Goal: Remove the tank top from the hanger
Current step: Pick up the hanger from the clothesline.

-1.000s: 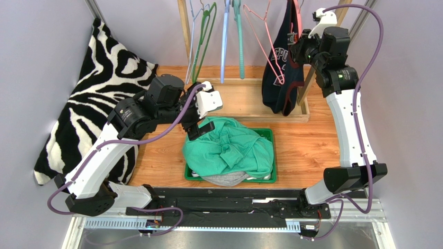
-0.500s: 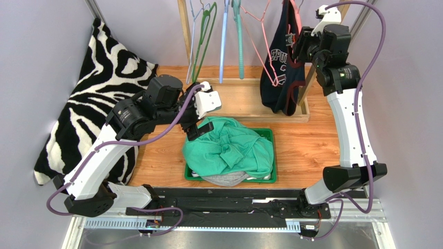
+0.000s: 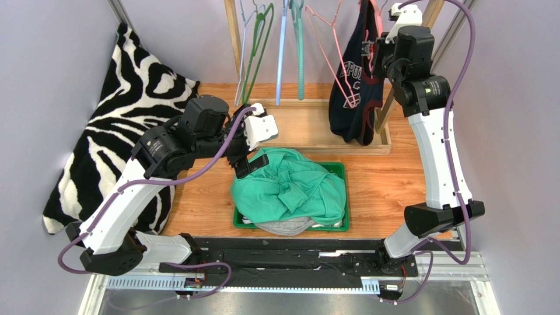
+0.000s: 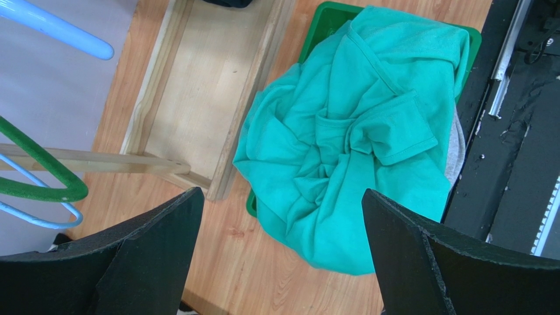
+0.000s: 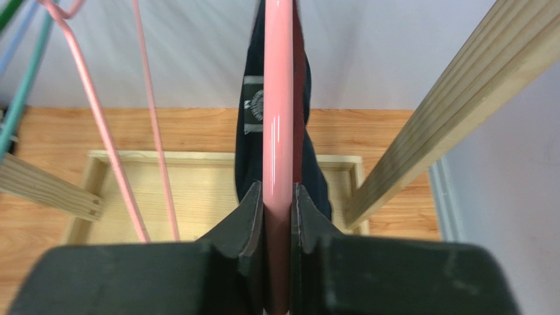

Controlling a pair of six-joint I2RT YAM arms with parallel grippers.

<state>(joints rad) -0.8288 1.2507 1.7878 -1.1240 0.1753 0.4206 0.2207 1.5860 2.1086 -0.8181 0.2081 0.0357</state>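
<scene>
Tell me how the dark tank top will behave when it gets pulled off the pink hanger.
Probably floppy: the tank top hangs in limp folds, so it should sag rather than hold shape. Likely light, since the pink hanger carrying it looks straight. It may snag, as fabric sits close against the hanger just beyond where the right gripper pinches it.

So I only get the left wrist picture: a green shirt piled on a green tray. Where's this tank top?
Observer: The dark tank top hangs at the right end of the wooden rack.
Visitor: Is anything touching it?
Observer: The right tool is shut on the pink hanger that carries it.
Visitor: Is it off yet?
Observer: No, dark fabric shows on both sides of that hanger.
</scene>
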